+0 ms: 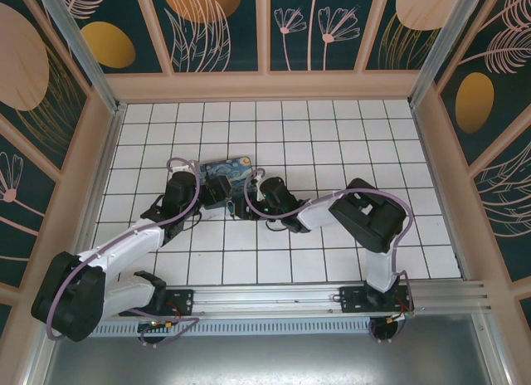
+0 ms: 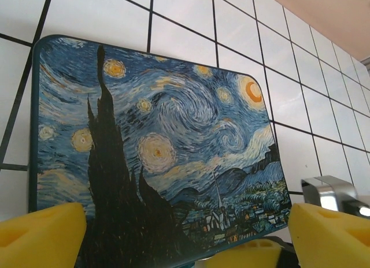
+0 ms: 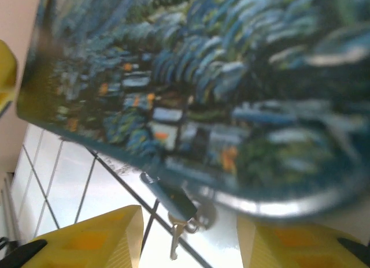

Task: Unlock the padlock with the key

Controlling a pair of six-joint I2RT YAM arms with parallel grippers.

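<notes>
On white tiles, padlock (image 3: 180,203) lies just ahead of right pincer (image 3: 188,230).

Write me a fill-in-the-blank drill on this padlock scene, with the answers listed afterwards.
1. The starry-night-painted box rests on a floor of white ___.
2. In the right wrist view, a small metal ___ dangles below the dark blue padlock.
3. The left gripper has fingers coloured ___.
4. The right gripper has its jaws ___, gripping nothing.
Missing words: tiles; key; yellow; open.
</notes>
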